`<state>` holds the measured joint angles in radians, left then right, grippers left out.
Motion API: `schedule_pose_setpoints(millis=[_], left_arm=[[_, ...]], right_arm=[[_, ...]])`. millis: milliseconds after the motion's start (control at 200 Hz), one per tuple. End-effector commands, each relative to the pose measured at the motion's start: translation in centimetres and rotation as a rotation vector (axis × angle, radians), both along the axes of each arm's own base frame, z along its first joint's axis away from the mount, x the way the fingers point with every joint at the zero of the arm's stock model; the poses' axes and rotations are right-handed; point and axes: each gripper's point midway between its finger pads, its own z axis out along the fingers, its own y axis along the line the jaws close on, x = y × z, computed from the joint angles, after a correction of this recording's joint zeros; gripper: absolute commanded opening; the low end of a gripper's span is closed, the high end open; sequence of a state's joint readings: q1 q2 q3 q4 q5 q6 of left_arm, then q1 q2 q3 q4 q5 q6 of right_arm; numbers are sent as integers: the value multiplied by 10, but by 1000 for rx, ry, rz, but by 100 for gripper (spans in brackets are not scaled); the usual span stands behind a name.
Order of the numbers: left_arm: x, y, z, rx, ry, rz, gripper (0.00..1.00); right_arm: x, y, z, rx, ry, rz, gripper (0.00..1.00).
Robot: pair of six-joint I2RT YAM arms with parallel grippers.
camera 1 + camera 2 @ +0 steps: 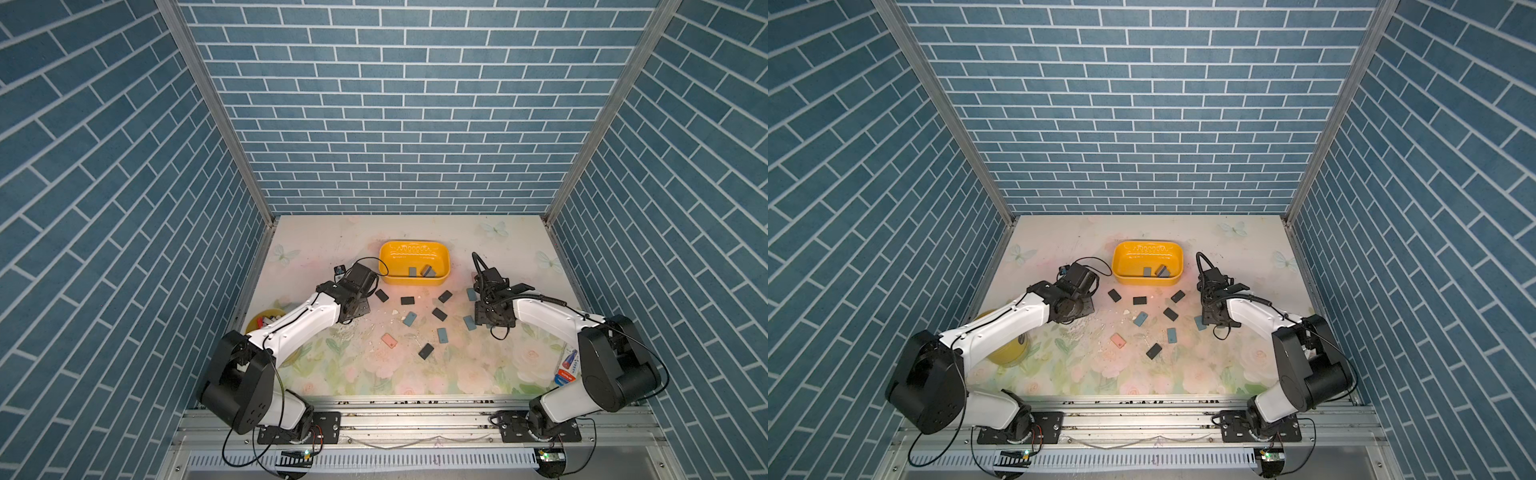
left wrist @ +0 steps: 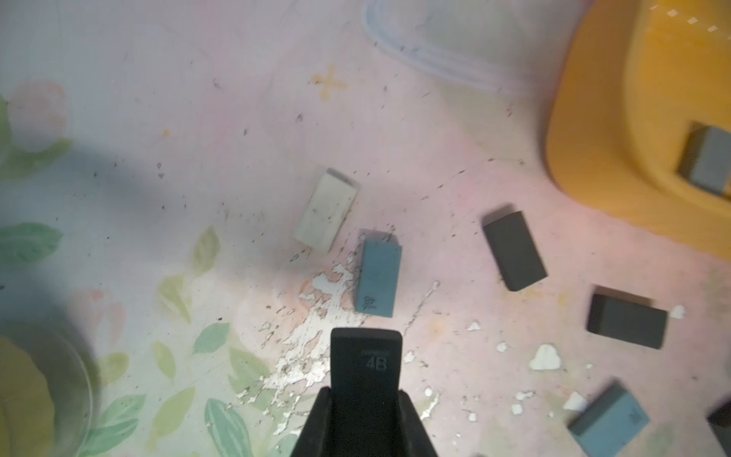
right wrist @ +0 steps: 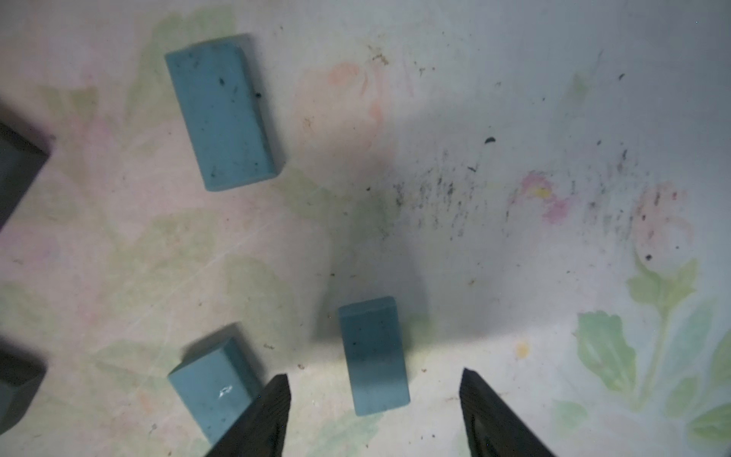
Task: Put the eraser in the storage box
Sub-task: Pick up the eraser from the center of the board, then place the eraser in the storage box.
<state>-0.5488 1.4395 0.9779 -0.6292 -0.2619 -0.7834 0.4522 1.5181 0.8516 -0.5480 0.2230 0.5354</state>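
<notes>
Left claw: clamped on a black 4B eraser. I get this only from the left wrist view; in both top views the wrist covers the grip. The held eraser is outside the storage box, which sits near it.

Right claw: wide, one finger on each side of a blue eraser lying flat, touching neither side. Only the right wrist view shows that gap.

Storage box: shallow yellow tub with rounded corners and a glossy wall, toward the back of the table. Inside it are a grey-blue eraser and a dark eraser.

Loose stock: black and blue blocks are scattered between the two arms, just in front of the box. A pink eraser lies nearer me. A white eraser shows only in the left wrist view.

Room: bare floral surface runs along the near edge, in front of the scatter.

Surface: matte flower print, flaked to white below the left claw and speckled with dark crumbs.
</notes>
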Motion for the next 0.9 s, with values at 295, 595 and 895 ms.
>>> schedule_pose_setpoints(millis=[295, 595, 895], left_arm=[[40, -60, 32, 29, -36, -131, 10], [71, -107, 29, 30, -14, -215, 12], [99, -138, 17, 42, 7, -271, 13]], right_arm=[[-5, -1, -17, 11, 40, -45, 59], [-6, -2, -19, 11, 45, -48, 50], [-8, -2, -21, 13, 54, -49, 43]])
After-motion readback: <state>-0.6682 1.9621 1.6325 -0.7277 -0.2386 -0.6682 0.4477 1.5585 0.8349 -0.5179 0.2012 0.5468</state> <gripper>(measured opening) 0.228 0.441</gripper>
